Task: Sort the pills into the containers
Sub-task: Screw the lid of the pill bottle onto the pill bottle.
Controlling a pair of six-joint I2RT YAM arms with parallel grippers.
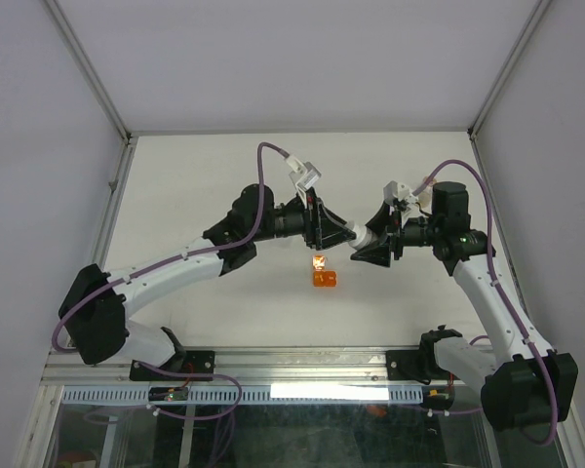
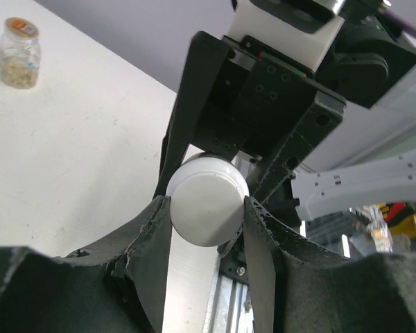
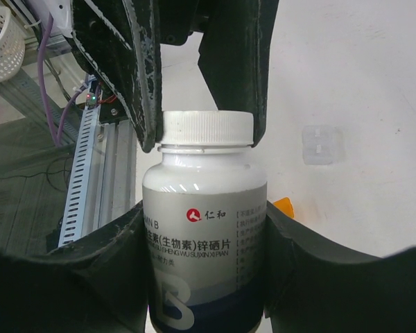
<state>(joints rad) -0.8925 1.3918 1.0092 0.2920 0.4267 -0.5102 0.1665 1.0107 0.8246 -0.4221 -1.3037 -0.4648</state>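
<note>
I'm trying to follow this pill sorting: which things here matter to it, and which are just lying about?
In the job: white bottle, held by the right gripper; its cap, pinched by the left gripper; clear jar of pills; orange cup; small clear plastic container.
Lying about: basket.

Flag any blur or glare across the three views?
Top view: orange cup oversaturated, glare strip on the front rail. Left wrist: near fingers blurred, white cap fairly sharp. Right wrist: bottle label crisp, soft sheen on its shoulder.
</note>
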